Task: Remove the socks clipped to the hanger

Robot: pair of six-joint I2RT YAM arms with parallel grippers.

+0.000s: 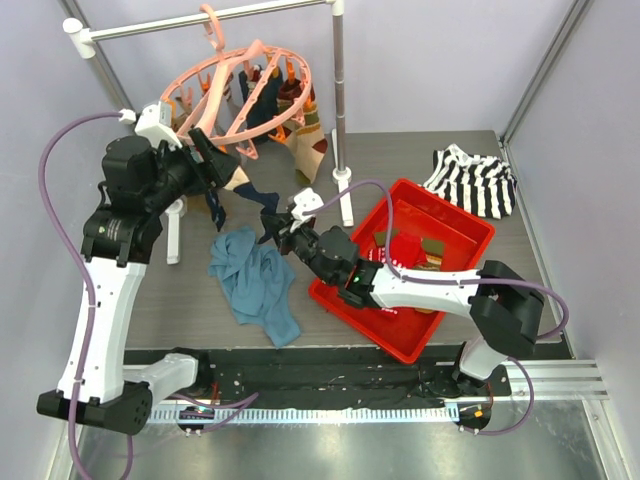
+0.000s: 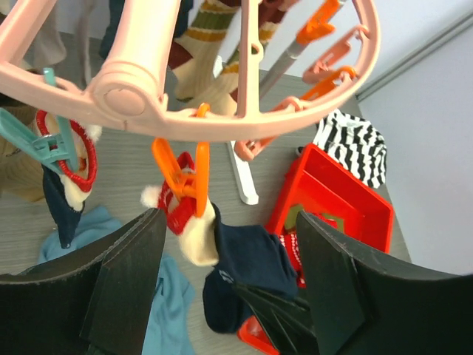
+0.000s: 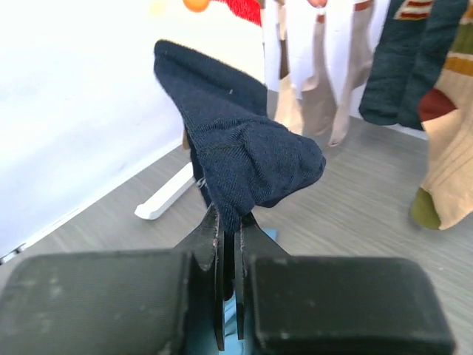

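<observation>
While your right tool (image 3: 228, 229) pinches the navy sock (image 3: 244, 159) hanging from the orange clip (image 2: 179, 174) on the hanger (image 2: 140, 81), pull down steadily, keeping your wide-open left tool (image 2: 233, 259) near the clip.

We see a grey wood-grain tabletop (image 1: 180, 300) running back to the far wall. A crumpled plain blue cloth (image 1: 255, 280) lies left of centre on it. Just to the cloth's right sits a red rectangular plastic tray (image 1: 450, 208), set at an angle. Beyond the tray, at the far right, lies a bunched black-and-white striped garment (image 1: 475, 180), close to the tray's far corner. Two white bar feet of the rail stand rest flat on the top: one at the left (image 1: 173, 235), one near the middle (image 1: 345, 205), beside the tray's far-left side.
</observation>
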